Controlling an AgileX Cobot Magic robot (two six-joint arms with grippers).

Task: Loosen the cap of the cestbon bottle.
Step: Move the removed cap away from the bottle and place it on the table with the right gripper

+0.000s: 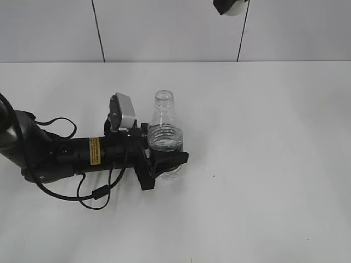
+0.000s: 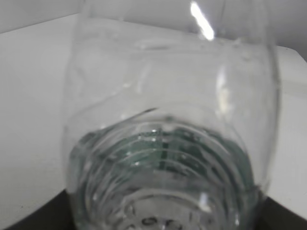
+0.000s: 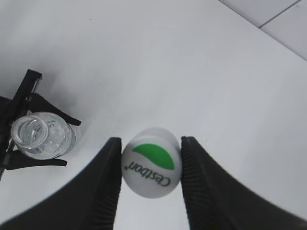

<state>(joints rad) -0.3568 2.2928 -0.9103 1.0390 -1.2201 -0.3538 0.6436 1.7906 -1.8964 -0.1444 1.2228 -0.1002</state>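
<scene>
Cestbon bottle (image 1: 164, 133): clear ribbed plastic, upright on the white tabletop (image 1: 263, 164), neck open, no cap on it. In the left wrist view the bottle (image 2: 168, 143) fills nearly the whole frame, with a dark green tint showing through its lower ribs. In the right wrist view it is seen from above (image 3: 42, 135), its open mouth a clear ring.

Left gripper (image 1: 162, 163): black, reaching in low from the left of the bottle, its fingers closed around the bottle's lower body, one on each side. The arm lies along the tabletop; a small grey camera block (image 1: 123, 111) sits on the wrist just left of the bottle, and a black cable (image 1: 93, 193) loops below the arm.

Cap (image 3: 151, 162): round, white, with a green segment and the printed word "Cestbon" on top. It is off the bottle, held above the tabletop to the right of the bottle.

Right gripper (image 3: 151, 165): two black fingers (image 3: 108, 184) pressed against the cap on either side, narrow, holding it. In the exterior view only its tip (image 1: 230, 6) shows at the upper edge, well above and right of the bottle.
</scene>
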